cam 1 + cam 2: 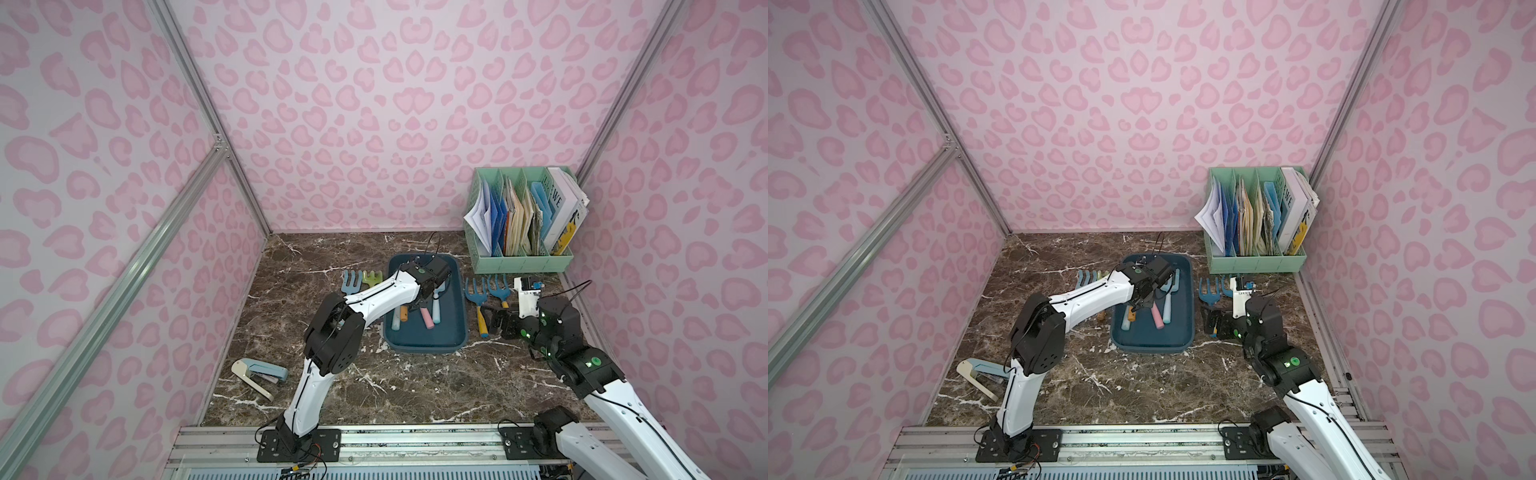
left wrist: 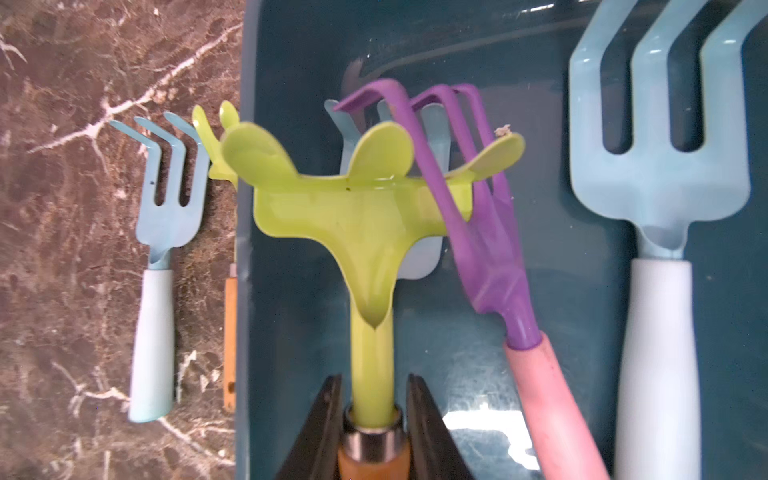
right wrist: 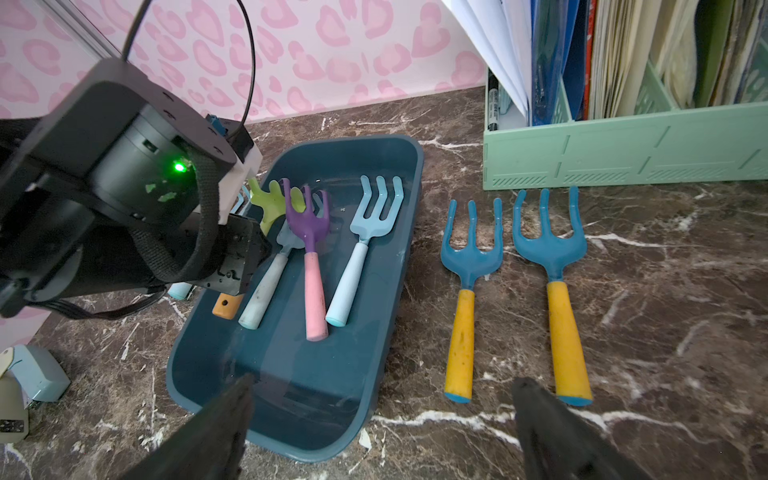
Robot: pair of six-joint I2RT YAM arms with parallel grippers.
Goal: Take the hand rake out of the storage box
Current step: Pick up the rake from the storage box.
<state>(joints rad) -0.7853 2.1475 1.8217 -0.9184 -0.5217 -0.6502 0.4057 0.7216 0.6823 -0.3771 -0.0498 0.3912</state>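
Four rakes sit in the blue box (image 2: 299, 62). My left pincer (image 2: 374, 380) is clamped on the green rake (image 2: 353, 216) where its shank meets the metal collar of the orange handle. The head juts ahead of the jaws, over the box floor. I judge it light, stiff and glossy, so the collar looks the surest hold. Just beside the jaws a purple rake (image 2: 490, 257) leans across the green head and may snag. Beneath lies a pale rake (image 2: 419, 257), and farther aside a light-blue rake (image 2: 656, 187). My right pincer (image 3: 382, 380) stands wide apart, empty.
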